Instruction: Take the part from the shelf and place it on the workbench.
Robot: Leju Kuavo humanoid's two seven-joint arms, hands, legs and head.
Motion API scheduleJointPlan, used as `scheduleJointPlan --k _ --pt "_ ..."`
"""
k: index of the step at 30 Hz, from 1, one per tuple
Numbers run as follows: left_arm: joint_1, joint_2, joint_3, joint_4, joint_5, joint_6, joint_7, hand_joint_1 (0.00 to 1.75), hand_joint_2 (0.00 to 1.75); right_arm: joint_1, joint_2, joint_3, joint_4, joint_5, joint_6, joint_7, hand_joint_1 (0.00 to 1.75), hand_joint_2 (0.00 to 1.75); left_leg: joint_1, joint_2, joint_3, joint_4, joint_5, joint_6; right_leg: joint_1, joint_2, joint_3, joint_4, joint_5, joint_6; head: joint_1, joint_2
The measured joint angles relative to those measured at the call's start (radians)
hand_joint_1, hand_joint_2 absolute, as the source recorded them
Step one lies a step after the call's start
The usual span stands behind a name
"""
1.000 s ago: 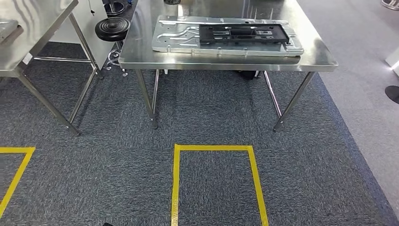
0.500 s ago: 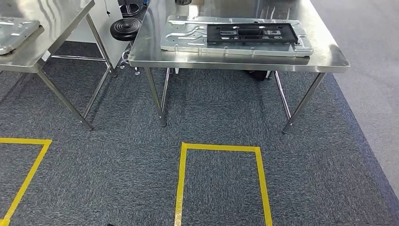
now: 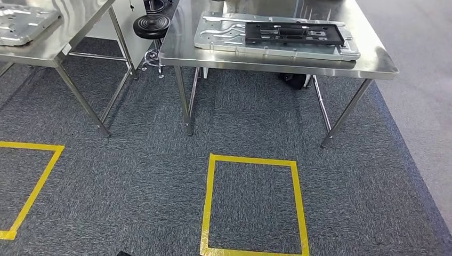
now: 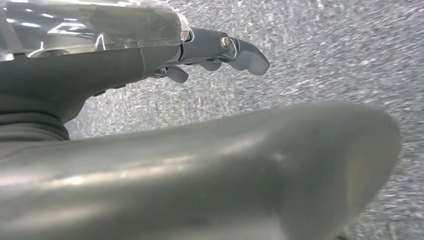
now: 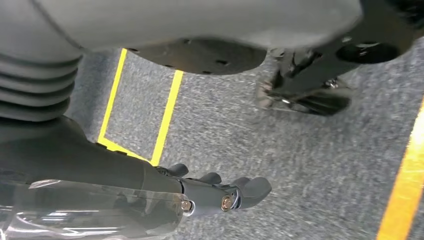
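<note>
The desk (image 3: pixel 277 58) loses its far end to the top edge, but the metal plate (image 3: pixel 224 40) on it is all in view. The left desk (image 3: pixel 53 45) gets cropped too. Left wrist view: carpet (image 4: pixel 325 60) all blurry.

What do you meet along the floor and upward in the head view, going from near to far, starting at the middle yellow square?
Yellow tape square → table legs → steel workbench → silver metal plate → black part lying on it.

Empty left hand (image 4: pixel 220 50) over grey carpet (image 4: pixel 325 55)
</note>
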Motion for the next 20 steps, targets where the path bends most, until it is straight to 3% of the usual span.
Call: scheduleJointPlan --k 1,2,3,5,6,8,10,12,14,15,16,17,19,20 --pt "0.001 0.0 0.0 0.0 0.0 0.004 0.002 0.0 1.75 0.0 0.0 0.0 0.0 0.004 0.002 -0.001 0.0 1.75 0.0 0.0 -0.01 0.0 0.008 -0.002 0.0 0.0 0.014 0.005 0.009 -0.001 0.0 0.0" --pt "0.002 0.0 0.0 0.0 0.0 0.008 0.004 0.0 1.75 0.0 0.0 0.0 0.0 0.008 0.007 -0.002 0.0 1.75 0.0 -0.001 -0.019 0.001 0.015 -0.004 -0.001 0.001 0.049 -0.031 0.033 -0.003 0.0 0.0" --pt "0.002 -0.001 0.0 0.0 0.0 0.011 0.007 0.0 1.75 -0.001 0.0 0.001 0.0 0.013 0.013 -0.003 0.0 1.75 0.0 -0.002 -0.025 0.001 0.021 -0.007 0.0 0.002 0.101 -0.102 0.06 -0.008 0.0 0.0" --pt "0.002 -0.002 0.0 0.0 -0.002 0.017 0.011 0.0 1.75 -0.005 0.0 0.003 0.0 0.021 0.025 -0.007 0.0 1.75 -0.001 -0.003 -0.031 0.001 0.032 -0.015 0.004 0.007 0.202 -0.257 0.081 -0.02 0.0 0.0" --pt "0.001 -0.002 0.0 0.0 -0.003 0.019 0.012 0.0 1.75 -0.007 0.0 0.004 0.0 0.025 0.028 -0.01 0.0 1.75 -0.002 -0.003 -0.033 0.001 0.037 -0.021 0.007 0.008 0.229 -0.303 0.08 -0.026 0.0 0.0" --pt "0.001 -0.003 0.0 0.0 -0.004 0.023 0.013 0.0 1.75 -0.009 0.001 0.007 0.0 0.03 0.032 -0.016 0.0 0.87 -0.002 -0.003 -0.033 -0.003 0.048 -0.034 0.013 0.008 0.235 -0.324 0.079 -0.037 0.0 0.0" --pt "0.003 -0.003 0.0 0.0 -0.004 0.024 0.014 0.0 1.75 -0.009 0.003 0.009 0.0 0.035 0.034 -0.022 0.0 0.87 0.0 -0.002 -0.04 0.009 0.04 -0.045 0.009 0.004 0.231 -0.333 0.092 -0.052 0.0 0.0" --pt "0.004 -0.004 0.0 0.0 -0.002 0.016 0.024 0.0 1.75 -0.009 0.006 0.012 0.0 0.045 0.036 -0.029 0.0 1.75 0.001 -0.002 -0.071 0.088 -0.022 -0.051 0.006 -0.001 0.223 -0.339 0.107 -0.065 0.0 0.0" --pt "0.006 -0.004 0.0 0.0 0.0 -0.001 0.041 0.0 1.75 -0.009 0.008 0.017 0.0 0.058 0.041 -0.034 0.0 1.75 0.001 -0.002 -0.118 0.221 -0.1 -0.056 0.011 -0.005 0.209 -0.334 0.113 -0.072 0.0 0.0" --pt "0.01 -0.004 -0.002 0.0 0.003 -0.008 0.048 0.0 1.75 -0.009 0.008 0.021 0.0 0.062 0.043 -0.035 0.0 1.75 0.001 -0.001 -0.131 0.268 -0.118 -0.058 0.013 -0.007 0.203 -0.329 0.114 -0.073 0.0 0.0" --pt "0.016 -0.004 -0.005 0.0 0.01 -0.013 0.053 0.0 1.75 -0.008 0.009 0.028 -0.003 0.062 0.045 -0.035 0.0 1.75 0.001 -0.001 -0.128 0.283 -0.116 -0.058 0.015 -0.008 0.198 -0.325 0.115 -0.073 0.0 0.0" --pt "0.025 -0.004 -0.013 0.0 0.022 -0.016 0.057 0.0 1.75 -0.009 0.009 0.037 -0.007 0.057 0.046 -0.036 0.0 1.75 0.001 -0.001 -0.104 0.256 -0.096 -0.057 0.016 -0.009 0.194 -0.32 0.115 -0.073 0.0 0.0" --pt "0.044 -0.002 -0.035 0.0 0.061 -0.019 0.06 0.0 1.75 -0.009 0.008 0.062 -0.021 0.034 0.046 -0.036 0.0 1.75 0.0 0.001 -0.02 0.123 -0.045 -0.05 0.017 -0.009 0.189 -0.311 0.111 -0.068 0.0 0.0" --pt "0.048 -0.002 -0.042 0.0 0.072 -0.019 0.06 0.0 1.75 -0.009 0.008 0.068 -0.025 0.028 0.046 -0.036 0.0 1.75 0.0 0.002 0.005 0.08 -0.031 -0.047 0.018 -0.008 0.188 -0.308 0.11 -0.067 0.0 0.0"
